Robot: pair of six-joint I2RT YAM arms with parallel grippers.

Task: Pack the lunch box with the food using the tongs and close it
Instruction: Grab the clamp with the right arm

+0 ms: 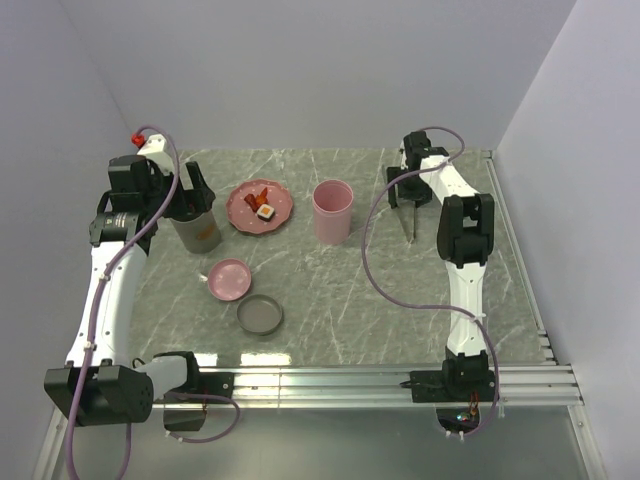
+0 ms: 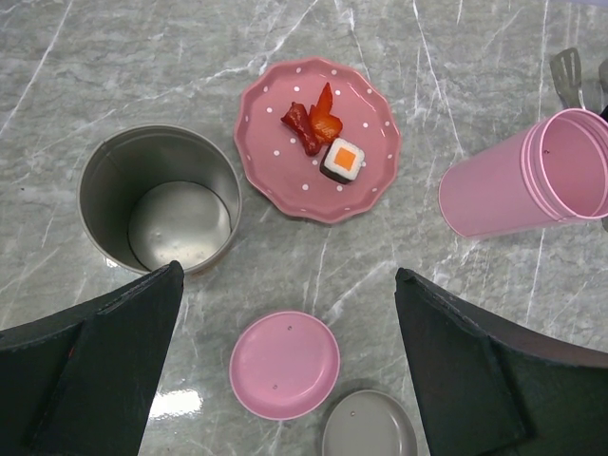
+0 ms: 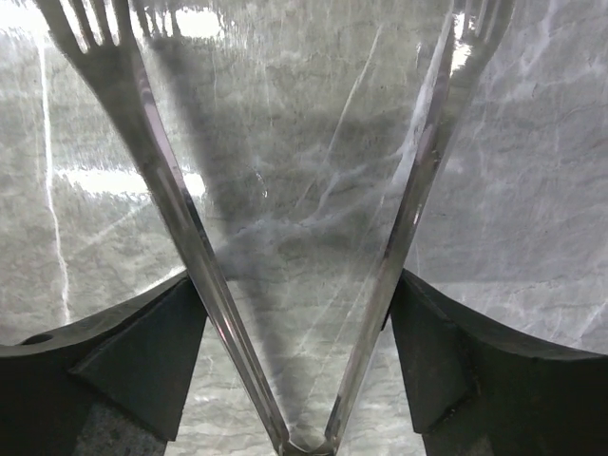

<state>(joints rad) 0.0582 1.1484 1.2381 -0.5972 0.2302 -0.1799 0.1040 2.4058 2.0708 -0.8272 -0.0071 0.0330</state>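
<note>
Jaws of the right gripper point(image 3: 299, 280) close around the tongs point(image 3: 180, 223) over white-walled grey marble point(image 1: 340, 290).

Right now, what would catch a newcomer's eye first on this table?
Probably the pink dotted plate at the middle back of the table, with the red-orange strips and one white, orange-topped cube of food on it. Next, on the right, the silvery tongs spread in a V between the fingers of the right gripper, which are closing on both arms.

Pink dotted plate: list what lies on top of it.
On the plate lie red-orange strips and, beside them, a small cube with an orange top. The plate surface directly beneath the pieces is covered.
</note>
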